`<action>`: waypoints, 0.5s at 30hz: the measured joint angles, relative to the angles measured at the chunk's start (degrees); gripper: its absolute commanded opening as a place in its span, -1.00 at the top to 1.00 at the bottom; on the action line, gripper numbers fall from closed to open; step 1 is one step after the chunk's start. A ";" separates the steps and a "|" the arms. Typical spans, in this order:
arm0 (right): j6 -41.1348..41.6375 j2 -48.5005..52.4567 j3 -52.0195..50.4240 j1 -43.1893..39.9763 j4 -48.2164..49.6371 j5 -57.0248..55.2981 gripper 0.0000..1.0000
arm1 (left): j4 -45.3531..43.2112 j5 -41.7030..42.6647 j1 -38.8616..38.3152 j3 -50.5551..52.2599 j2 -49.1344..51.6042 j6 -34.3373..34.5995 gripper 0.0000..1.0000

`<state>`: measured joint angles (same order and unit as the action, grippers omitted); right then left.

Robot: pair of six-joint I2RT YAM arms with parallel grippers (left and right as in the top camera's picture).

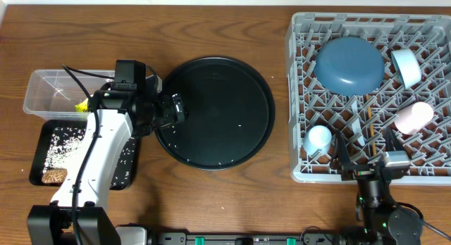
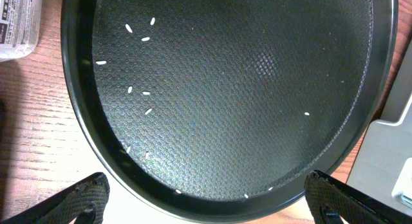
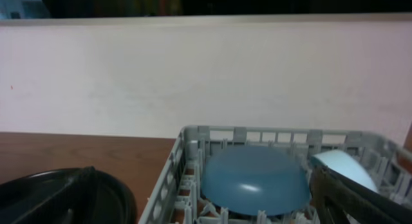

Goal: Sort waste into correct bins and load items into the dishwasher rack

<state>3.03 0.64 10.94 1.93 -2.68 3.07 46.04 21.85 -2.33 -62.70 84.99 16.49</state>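
The left gripper (image 1: 177,108) is hovering over the left edge of the round tray (image 1: 232,76). Its jaws are standing wide apart and gripping nothing. In the left wrist view the fingertips (image 2: 84,197) are showing at the two bottom corners, with the tray's rim running between them. A few loose rice grains (image 2: 146,38) are lying on the round tray, mostly on the part nearest that gripper.

Left of the round tray, a clear tub (image 1: 42,86) is sitting with a yellow-green wrapper (image 1: 82,105) inside it, near the middle of the side nearer the robot. Also left of the round tray and nearer the robot, a flat black tray (image 1: 39,132) is holding a spread of rice and a small brown lump (image 1: 54,176).

Right of the round tray, the grey rack (image 1: 294,76) is holding the dishes. A dark blue plate (image 1: 349,64) is lying dome-up in its far part. A pale bowl (image 1: 406,67) is leaning just beyond the plate, away from the round tray. A pink cup (image 1: 414,117) is lying on its side, and a light blue cup (image 1: 318,138) is sitting at the side nearest the round tray. A thin chopstick (image 1: 368,125) is lying between the two cups.

The right gripper (image 1: 366,155) is hanging over the rack's near edge, well apart from the round tray, with its jaws spread wide and empty.
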 measured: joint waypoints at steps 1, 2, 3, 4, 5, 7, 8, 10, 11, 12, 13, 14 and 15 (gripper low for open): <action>0.28 0.00 -0.87 0.00 1.60 0.00 -0.98 | -0.02 0.00 0.00 0.00 0.00 0.00 -0.95; 0.52 -0.02 -1.70 0.00 3.08 0.00 -0.99 | 0.00 0.00 0.00 0.00 0.00 0.00 -0.96; 0.83 -0.02 -2.97 0.00 5.46 0.02 -0.98 | 0.00 0.00 0.00 0.00 0.00 0.00 -0.96; 0.90 -0.02 -3.32 0.00 5.99 0.02 -0.99 | 0.00 0.00 0.00 0.00 0.00 0.00 -0.96; 1.09 -0.02 -4.68 0.00 8.59 0.04 -0.99 | 0.00 0.00 0.00 0.00 0.00 0.00 -0.96; 1.16 -0.02 -6.47 0.00 11.80 0.13 -0.98 | 0.00 0.00 0.00 0.00 0.00 0.00 -0.95; 1.18 -0.02 -7.72 0.00 13.70 0.15 -0.99 | -0.02 0.00 0.00 0.00 0.00 0.00 -0.95; 1.31 -0.02 -9.46 0.00 15.23 0.17 -0.99 | -0.02 0.00 0.00 0.00 0.00 0.00 -0.96; 1.33 -0.02 -9.97 0.00 15.10 0.15 -0.98 | -0.02 0.00 0.00 0.00 0.00 0.00 -0.96; 1.36 -0.02 -10.34 0.00 14.82 0.15 -0.99 | 0.00 0.00 0.00 0.00 0.00 0.00 -0.96; 1.33 -0.02 -10.47 0.00 14.14 0.17 -0.99 | 0.00 0.00 0.00 0.00 0.00 0.00 -0.96; 1.36 -0.02 -10.51 0.00 13.16 0.17 -0.98 | 0.00 0.00 0.00 0.00 0.00 0.00 -0.96; 1.36 -0.07 -10.49 0.00 11.63 0.17 -0.98 | -0.02 0.00 0.00 0.00 0.00 0.00 -0.96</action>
<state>4.38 0.58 0.45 1.93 8.95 3.25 46.02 21.85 -2.33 -62.70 84.99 16.49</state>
